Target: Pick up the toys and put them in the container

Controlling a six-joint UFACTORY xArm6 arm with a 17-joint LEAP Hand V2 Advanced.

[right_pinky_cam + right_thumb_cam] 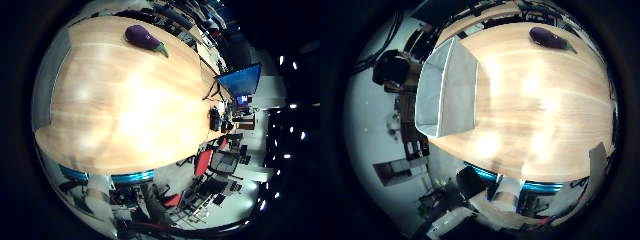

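Note:
A purple toy eggplant (144, 38) with a green stem lies on the light wooden table (125, 110), near its far side. A grey open container (447, 90) stands at one end of the same table, and I see nothing inside it. The eggplant and the container are well apart, with bare tabletop between them. No part of my hand shows in either palm view, and the toy looks small and distant from the palm, but the container looks large and fairly close in the thumb-side view.
Beyond the table's edge stand red office chairs (202, 162) and a blue panel on a stand (240, 80). Blue-edged equipment (485, 175) sits below the table's near edge.

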